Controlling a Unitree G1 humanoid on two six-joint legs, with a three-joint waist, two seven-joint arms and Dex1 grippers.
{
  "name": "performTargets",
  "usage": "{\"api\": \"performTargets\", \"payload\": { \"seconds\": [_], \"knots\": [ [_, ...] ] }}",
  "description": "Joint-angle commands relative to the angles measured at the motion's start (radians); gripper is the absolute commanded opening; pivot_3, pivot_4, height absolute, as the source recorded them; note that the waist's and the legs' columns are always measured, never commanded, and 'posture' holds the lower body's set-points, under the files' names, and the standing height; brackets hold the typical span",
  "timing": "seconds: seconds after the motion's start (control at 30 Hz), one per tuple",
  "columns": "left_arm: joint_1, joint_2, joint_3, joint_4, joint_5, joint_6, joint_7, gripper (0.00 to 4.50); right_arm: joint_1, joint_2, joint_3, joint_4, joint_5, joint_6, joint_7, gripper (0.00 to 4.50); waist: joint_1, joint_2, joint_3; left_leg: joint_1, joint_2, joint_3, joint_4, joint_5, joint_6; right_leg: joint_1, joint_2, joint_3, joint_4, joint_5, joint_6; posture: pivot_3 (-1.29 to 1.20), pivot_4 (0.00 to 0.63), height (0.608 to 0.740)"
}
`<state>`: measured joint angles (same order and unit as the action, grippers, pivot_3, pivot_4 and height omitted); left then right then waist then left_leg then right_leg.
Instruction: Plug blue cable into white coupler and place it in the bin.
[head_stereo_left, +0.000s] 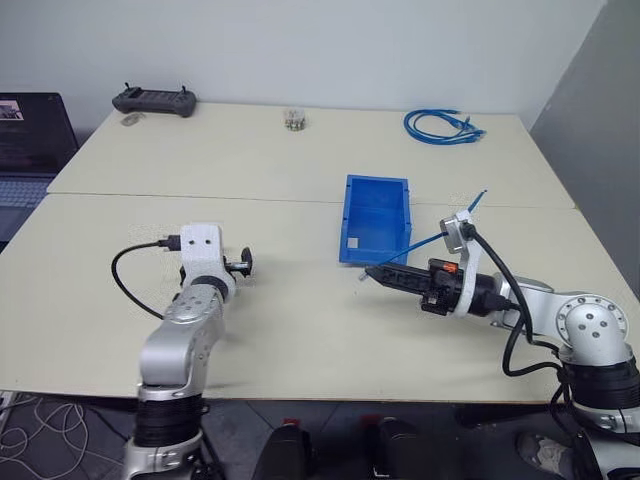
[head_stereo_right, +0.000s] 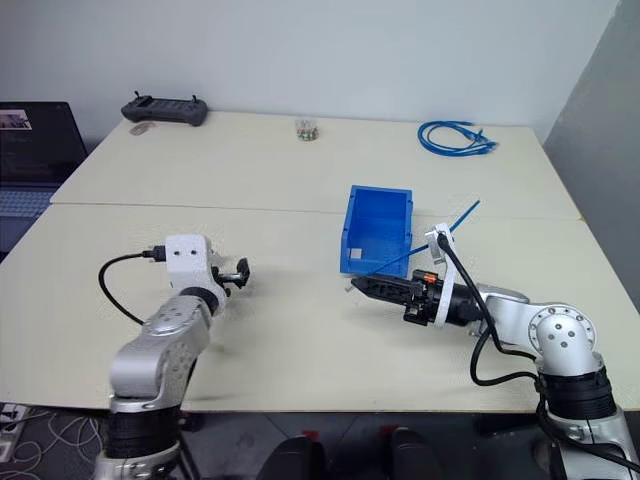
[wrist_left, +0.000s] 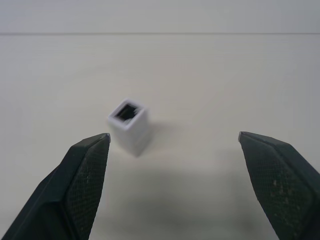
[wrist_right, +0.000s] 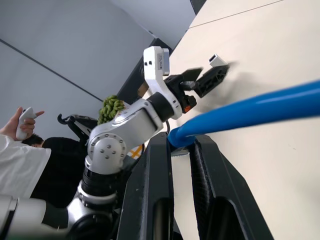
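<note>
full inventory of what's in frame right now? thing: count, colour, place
table: 2 joined, cream, under everything
bin: 1, bright blue, table centre-right
blue cable: 1, blue, gripped by right gripper, slanting across the bin's right corner
white coupler: 1, white, on table just ahead of left gripper, socket up
cable bundle: 1 coil, blue, far right of table
controller: 1, black, far left edge
small jar-like item: 1, unclear, far centre
laptop: 1, dark, left of table
person: 1, white sleeve, holding small device, background
left gripper: black, open, coupler not held
right gripper: black, shut on cable
</note>
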<state>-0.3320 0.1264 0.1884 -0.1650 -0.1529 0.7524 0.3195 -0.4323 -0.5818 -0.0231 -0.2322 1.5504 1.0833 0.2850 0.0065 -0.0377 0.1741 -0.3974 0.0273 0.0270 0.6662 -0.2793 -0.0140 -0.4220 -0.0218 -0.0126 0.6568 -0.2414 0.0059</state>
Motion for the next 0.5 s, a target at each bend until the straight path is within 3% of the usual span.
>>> {"api": "performTargets", "payload": {
  "seconds": [0.03, 0.23, 0.43, 0.5],
  "knots": [
    [-0.082, -0.095, 0.025, 0.151, 0.059, -0.117, 0.125, 4.3, -0.025, -0.014, -0.035, -0.019, 0.001, 0.008, 0.016, 0.18, 0.003, -0.001, 0.0, -0.001, 0.0, 0.0, 0.001, 0.0, 0.0, 0.0, 0.0, 0.0, 0.0, 0.0, 0.001, 0.0, 0.15, 0.74],
    [-0.193, -0.094, 0.091, 0.372, 0.066, -0.254, 0.156, 4.3, -0.016, -0.026, -0.045, -0.029, 0.004, 0.015, 0.011, 0.18, 0.004, -0.001, 0.0, 0.0, -0.001, 0.0, 0.002, 0.0, 0.0, 0.0, 0.001, 0.0, 0.0, 0.0, 0.001, 0.0, 0.15, 0.74],
    [-0.239, -0.097, 0.134, 0.465, 0.059, -0.312, 0.193, 4.3, -0.015, -0.027, -0.053, -0.03, -0.001, 0.014, 0.007, 0.18, -0.002, -0.001, 0.0, 0.0, 0.0, 0.001, 0.002, 0.0, 0.0, 0.0, 0.002, 0.0, 0.001, 0.001, 0.001, 0.0, 0.15, 0.74],
    [-0.239, -0.109, 0.135, 0.471, 0.053, -0.322, 0.194, 3.82, -0.015, -0.027, -0.054, -0.03, -0.002, 0.014, 0.007, 0.18, -0.004, -0.001, 0.0, 0.001, 0.0, 0.001, 0.002, 0.0, 0.0, 0.0, 0.002, 0.0, 0.001, 0.0, 0.001, 0.0, 0.15, 0.74]
  ]
}}
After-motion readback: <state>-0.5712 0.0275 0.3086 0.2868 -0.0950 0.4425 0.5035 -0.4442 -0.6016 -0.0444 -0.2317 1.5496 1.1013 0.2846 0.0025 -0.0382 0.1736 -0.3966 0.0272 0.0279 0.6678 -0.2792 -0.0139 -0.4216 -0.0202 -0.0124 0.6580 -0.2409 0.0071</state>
